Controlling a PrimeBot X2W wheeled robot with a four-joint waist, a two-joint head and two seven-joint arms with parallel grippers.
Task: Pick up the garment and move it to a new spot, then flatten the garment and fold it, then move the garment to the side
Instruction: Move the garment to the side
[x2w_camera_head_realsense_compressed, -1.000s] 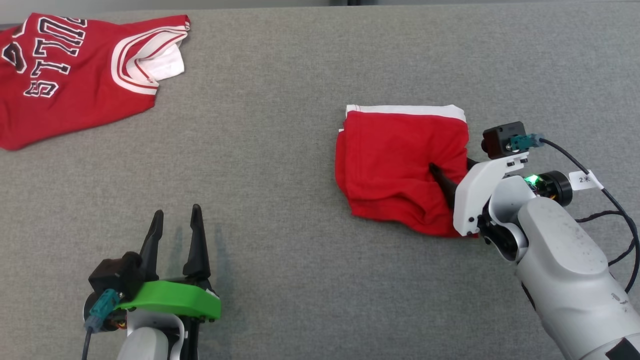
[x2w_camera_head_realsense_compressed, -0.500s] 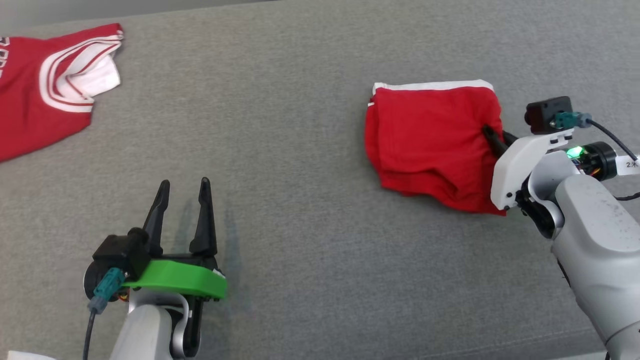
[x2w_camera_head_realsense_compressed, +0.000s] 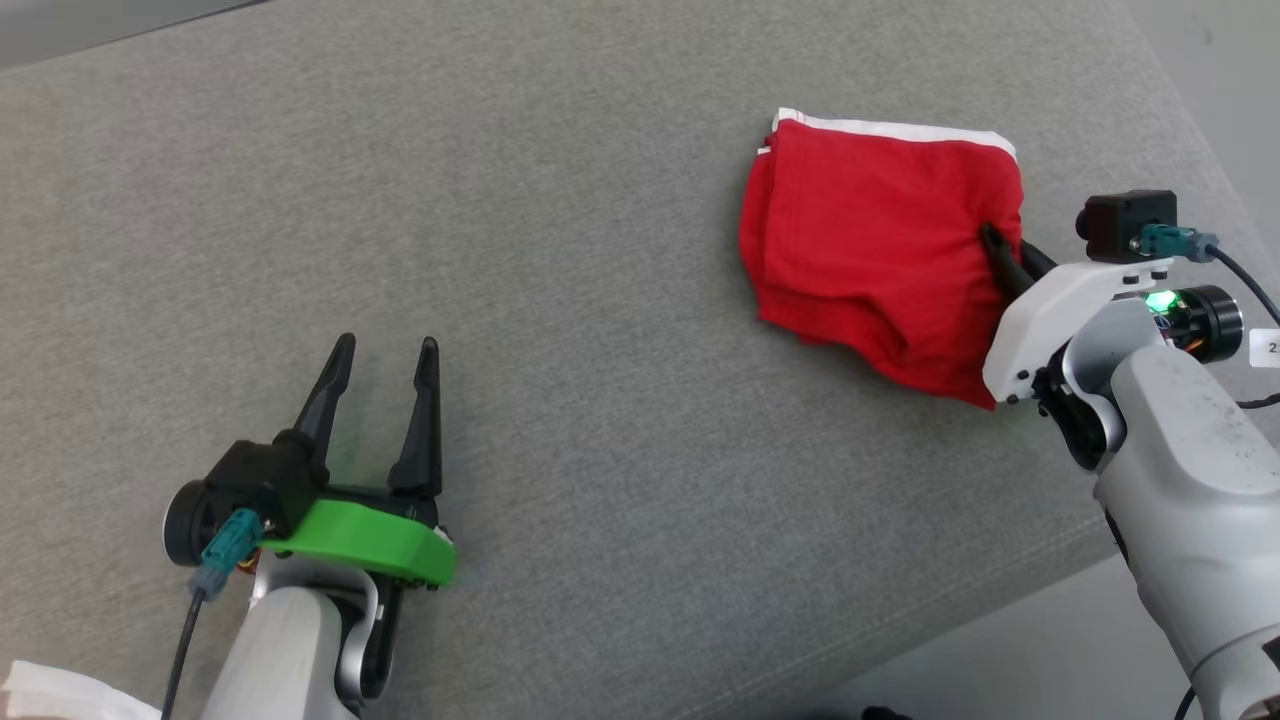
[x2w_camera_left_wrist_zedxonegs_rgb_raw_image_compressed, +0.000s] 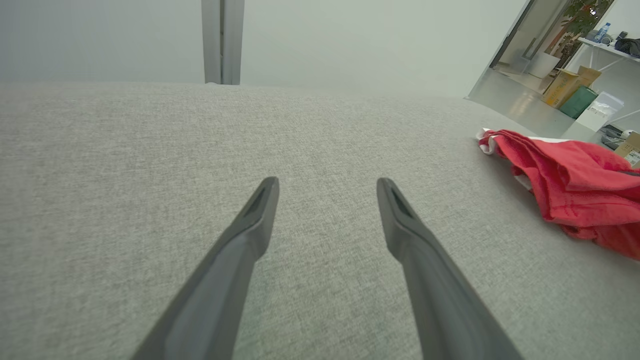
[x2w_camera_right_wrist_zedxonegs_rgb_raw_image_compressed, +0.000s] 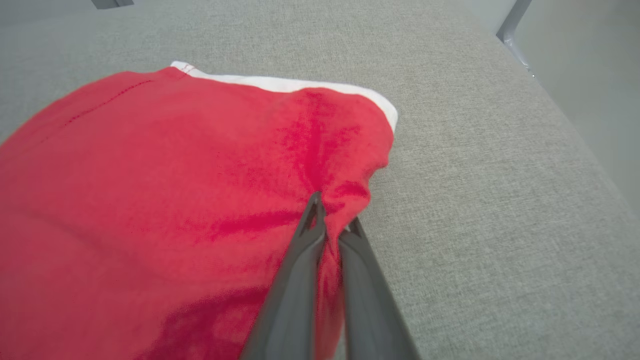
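Now, R hand (x2w_camera_right_wrist_zedxonegs_rgb_raw_image_compressed: 334, 212) clamped on folded red garment (x2w_camera_head_realsense_compressed: 870, 240) edge, L hand (x2w_camera_head_realsense_compressed: 388, 342) fingers apart, cable tag (x2w_camera_head_realsense_compressed: 1268, 347) reads "2"

Tag text: a black "2" stood on the small white tag (x2w_camera_head_realsense_compressed: 1267, 347) at the right edge of the head view.
Rest of the tag: cut off by that edge, so nothing more could be read.
Background boxes (x2w_camera_left_wrist_zedxonegs_rgb_raw_image_compressed: 567, 82): in the left wrist view, any print was too small and blurred to read.

grey fabric surface (x2w_camera_head_realsense_compressed: 600, 300), distant cardboard boxes (x2w_camera_left_wrist_zedxonegs_rgb_raw_image_compressed: 562, 85)
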